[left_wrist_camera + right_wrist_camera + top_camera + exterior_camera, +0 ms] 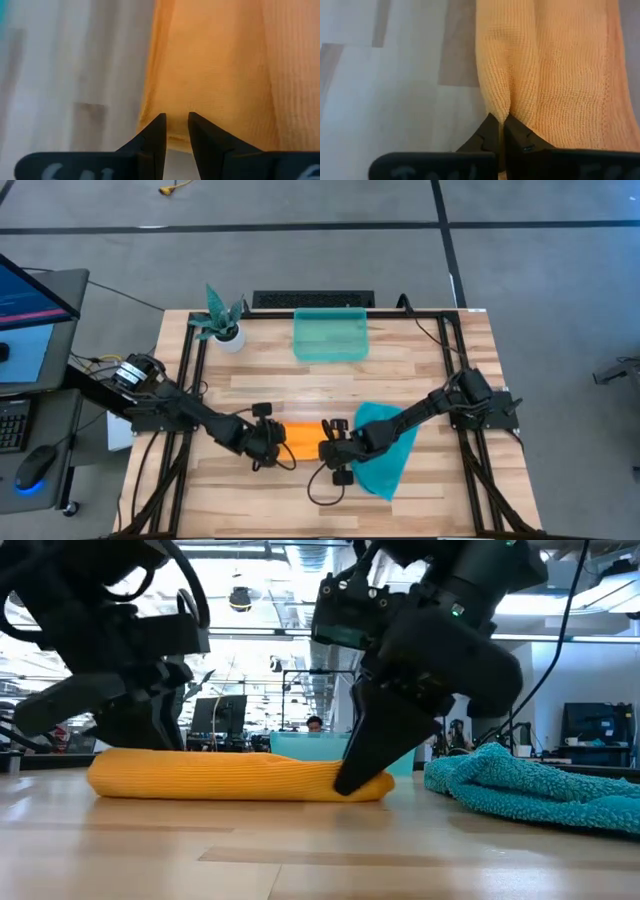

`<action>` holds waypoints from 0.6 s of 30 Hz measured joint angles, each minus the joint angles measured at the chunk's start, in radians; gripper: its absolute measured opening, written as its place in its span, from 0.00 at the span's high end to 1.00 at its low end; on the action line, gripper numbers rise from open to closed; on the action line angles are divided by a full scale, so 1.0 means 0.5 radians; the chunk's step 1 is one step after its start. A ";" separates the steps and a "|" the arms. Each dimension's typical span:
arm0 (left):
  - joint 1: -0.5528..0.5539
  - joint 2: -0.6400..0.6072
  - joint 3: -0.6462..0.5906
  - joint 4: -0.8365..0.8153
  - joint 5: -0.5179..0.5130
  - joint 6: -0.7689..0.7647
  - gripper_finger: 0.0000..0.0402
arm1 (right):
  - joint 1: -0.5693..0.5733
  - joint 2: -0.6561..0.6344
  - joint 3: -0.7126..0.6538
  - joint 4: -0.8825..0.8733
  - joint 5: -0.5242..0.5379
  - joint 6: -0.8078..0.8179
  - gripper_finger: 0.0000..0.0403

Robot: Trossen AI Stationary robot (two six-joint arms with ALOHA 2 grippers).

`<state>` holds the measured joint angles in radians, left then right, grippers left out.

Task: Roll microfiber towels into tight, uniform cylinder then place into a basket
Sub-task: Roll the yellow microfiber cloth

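Observation:
The orange-yellow microfiber towel (303,432) lies on the table as a long roll (230,780), between my two grippers. My left gripper (282,444) is at its left end (177,119), the fingers narrowly apart with cloth between them. My right gripper (326,448) is shut on its right end (500,118). The teal-blue towel (386,446) lies rumpled and flat on the table just right of the roll, partly under my right arm. The basket (331,336) stands at the far middle of the table. My left gripper has the roll's left end edge (176,135) between its two fingertips, coming slanting down from the left. The roll lies on the table. How many layers are held, I cannot tell. My right gripper pinches a small raised fold (501,102) of the roll's outer cloth near its right end between its shut fingertips. The fingers (352,780) slant down from above and from the right. The cloth puckers toward the tips, and the roll rests on the table.
A small potted plant (222,321) stands at the far left corner, left of the basket. Bare wood shows in front of the roll toward the near edge. A desk with a monitor and mouse stands off the table's left side.

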<state>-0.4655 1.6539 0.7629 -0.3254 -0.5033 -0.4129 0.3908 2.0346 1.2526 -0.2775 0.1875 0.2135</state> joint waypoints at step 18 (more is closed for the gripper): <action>-0.240 0.000 0.066 0.020 0.111 -0.174 0.81 | -0.024 -0.097 0.005 -0.079 0.024 0.267 0.98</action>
<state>-0.5857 1.6539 0.7961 -0.3155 -0.4479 -0.4999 0.3788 1.9859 1.2551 -0.3172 0.1993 0.3468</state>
